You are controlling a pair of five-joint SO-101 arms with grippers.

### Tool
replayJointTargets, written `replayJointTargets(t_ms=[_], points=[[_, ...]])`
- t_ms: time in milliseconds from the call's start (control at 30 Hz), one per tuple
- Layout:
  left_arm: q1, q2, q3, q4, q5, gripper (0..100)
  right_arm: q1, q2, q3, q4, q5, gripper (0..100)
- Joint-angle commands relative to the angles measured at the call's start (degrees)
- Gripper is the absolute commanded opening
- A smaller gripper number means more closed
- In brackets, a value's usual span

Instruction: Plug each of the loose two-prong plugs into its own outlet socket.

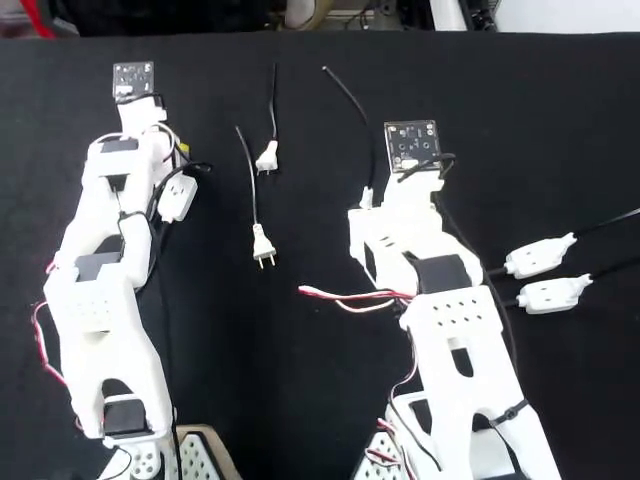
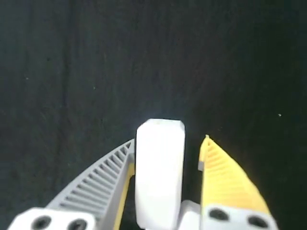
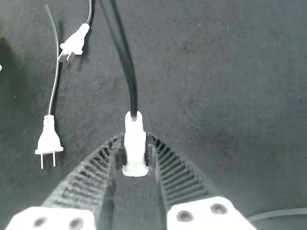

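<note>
Clearly right end effector (image 3: 135,140) pinches plug (image 3: 135,155), prongs hidden; left end effector (image 2: 169,141) holds socket (image 2: 159,182)

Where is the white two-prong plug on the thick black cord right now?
The white two-prong plug is pinched in the right gripper, per the right wrist view; two loose white plugs lie on the black table between the arms.

Lit softly and evenly from overhead. Dim across the black table (image 1: 560,110), with barely any shadow beside the plug (image 3: 48,140). Blown out to flat white on the socket (image 2: 159,177) close to the left wrist camera. Brighter on the table under the right wrist camera.
</note>
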Motion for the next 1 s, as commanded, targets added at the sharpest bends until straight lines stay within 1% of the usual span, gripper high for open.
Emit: replayJointTargets(t_ms=[0,67,167,333,400,567,733,800,867,967], points=[[0.66,-0.79,-3.38,0.70,0.26,12,0.62,0.04,-0.22,-1.14,0.00,1.1],[0.66,-0.79,-3.30,0.79,0.26,9,0.62,0.04,-0.22,-1.14,0.00,1.1],[0.66,-0.79,-3.30,1.41,-0.53,8,0.62,0.04,-0.22,-1.14,0.09,1.1],[1.36,-1.49,-6.81,7.65,-4.57,3,0.53,0.13,-0.22,-1.14,0.09,1.1],[1.80,-1.49,-11.47,13.45,-6.68,3,0.53,0.13,-0.13,-1.14,0.09,1.1],[2.86,-1.49,-30.11,32.97,-7.47,3,0.53,0.13,1.19,-3.43,0.09,1.1],[6.37,-1.41,-51.47,56.35,-13.63,3,0.62,0.13,1.63,-4.22,0.09,1.1],[8.31,-0.79,-58.07,64.44,-14.59,3,0.62,0.13,1.63,-4.22,0.09,1.1],[8.84,-1.58,-56.22,64.00,-12.40,3,0.62,0.04,1.63,-4.22,0.09,1.1],[11.03,-3.52,-46.55,64.09,-11.87,3,1.32,0.04,1.63,-4.04,0.00,1.1]])
